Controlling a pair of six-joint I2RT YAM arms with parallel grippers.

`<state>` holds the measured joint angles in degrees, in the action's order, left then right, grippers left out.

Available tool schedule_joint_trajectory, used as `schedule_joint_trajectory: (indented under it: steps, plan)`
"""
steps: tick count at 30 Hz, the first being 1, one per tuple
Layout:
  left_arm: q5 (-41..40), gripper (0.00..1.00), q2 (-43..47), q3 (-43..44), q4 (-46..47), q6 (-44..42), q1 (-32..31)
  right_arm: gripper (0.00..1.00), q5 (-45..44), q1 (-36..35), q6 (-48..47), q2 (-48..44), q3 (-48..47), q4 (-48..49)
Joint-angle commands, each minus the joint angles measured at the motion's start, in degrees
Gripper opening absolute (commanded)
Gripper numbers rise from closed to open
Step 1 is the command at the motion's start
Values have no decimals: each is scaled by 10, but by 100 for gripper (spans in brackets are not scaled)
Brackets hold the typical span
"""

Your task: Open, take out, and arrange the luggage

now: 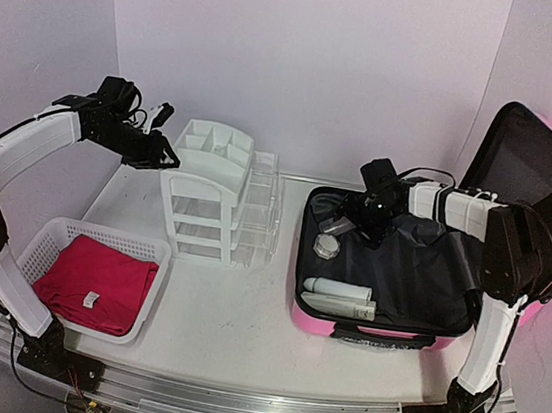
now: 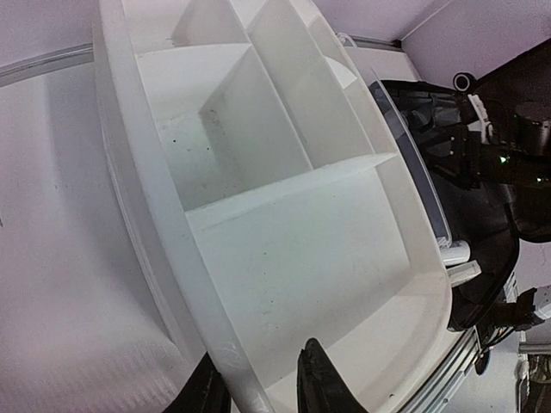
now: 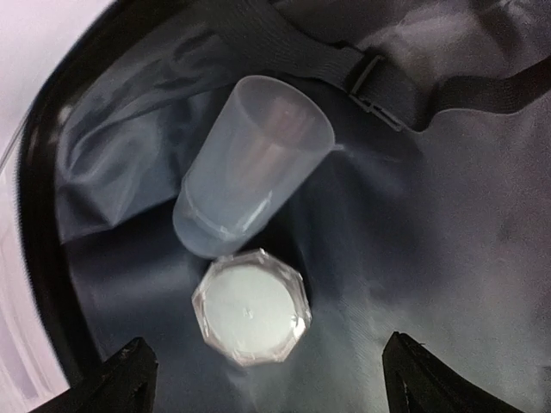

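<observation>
The pink suitcase [image 1: 362,330] lies open at the right, its lid upright at its right side and its black lining [image 3: 448,215] showing. My right gripper [image 1: 346,223] is open inside its far left corner. In the right wrist view the right gripper [image 3: 267,348] hovers over a faceted clear jar with a white lid [image 3: 250,305], which touches a translucent cup [image 3: 250,163] lying on its side. My left gripper [image 1: 166,158] is at the top left rim of the white drawer organizer [image 1: 207,193]. Its fingers [image 2: 318,383] straddle that rim [image 2: 250,379] closely.
A white mesh basket [image 1: 50,239] with a red cloth [image 1: 96,280] sits front left. A clear acrylic rack [image 1: 261,205] stands beside the organizer. White tubes [image 1: 338,293] lie at the suitcase's front. A strap with a buckle [image 3: 370,86] crosses the lining.
</observation>
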<state>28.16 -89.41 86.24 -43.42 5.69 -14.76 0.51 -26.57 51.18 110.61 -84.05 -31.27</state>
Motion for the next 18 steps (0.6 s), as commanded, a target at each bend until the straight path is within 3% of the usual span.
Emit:
schedule_joint_trajectory:
  steps: [1, 7, 18]
  plan:
    - [9, 27, 17, -21, -20, -33, -8, 85, -44, -9, 61, 43, -51, 70]
    - [25, 28, 26, -38, -16, -27, -9, 83, -116, -8, 87, 72, -50, 101]
    - [17, 29, 55, -61, 0, -26, -8, 77, -143, -4, 118, 137, -100, 125]
